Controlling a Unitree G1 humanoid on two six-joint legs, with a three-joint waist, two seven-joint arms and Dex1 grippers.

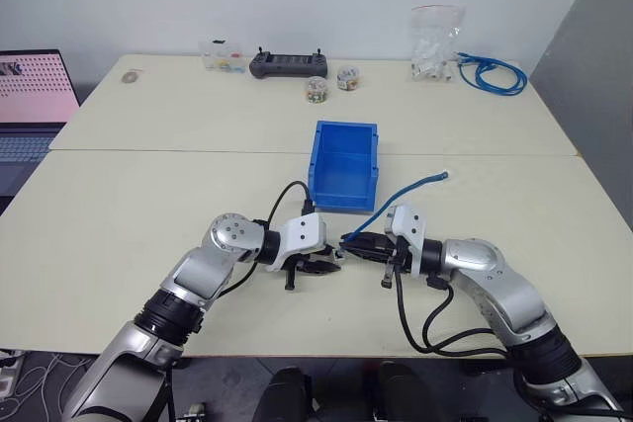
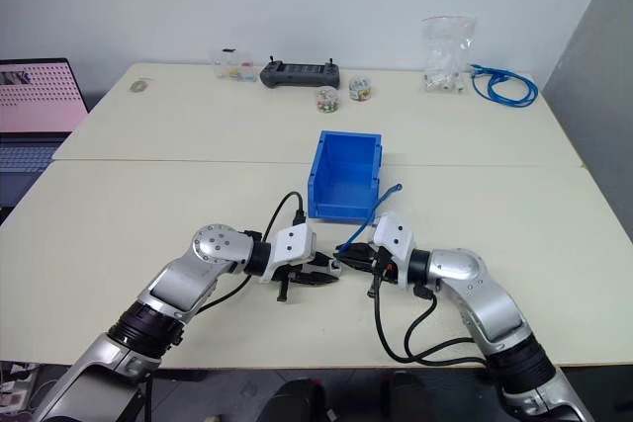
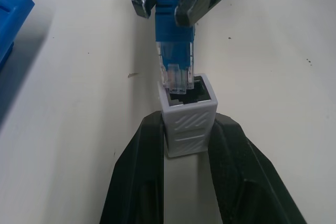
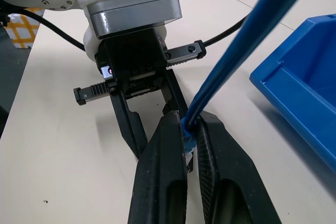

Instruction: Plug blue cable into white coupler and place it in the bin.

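My left gripper [image 3: 187, 123] is shut on the white coupler [image 3: 187, 109], whose dark socket faces my right gripper. My right gripper [image 4: 190, 123] is shut on the blue cable [image 4: 247, 40] just behind its clear plug [image 3: 177, 76]. The plug's tip sits at the mouth of the socket, toward one side of it. In the left eye view the two grippers meet tip to tip over the near table, the left gripper [image 1: 329, 265] and the right gripper [image 1: 352, 242]. The cable's free end [image 1: 415, 185] trails off to the right. The blue bin [image 1: 345, 135] stands just beyond the grippers.
Along the table's far edge lie a black controller [image 1: 287, 64], two small jars [image 1: 316, 89], a clear bag of white parts [image 1: 435, 42] and a coiled blue cable bundle [image 1: 492, 73]. A laptop [image 1: 30, 96] stands off the left side. A seam [image 1: 148, 150] crosses the table.
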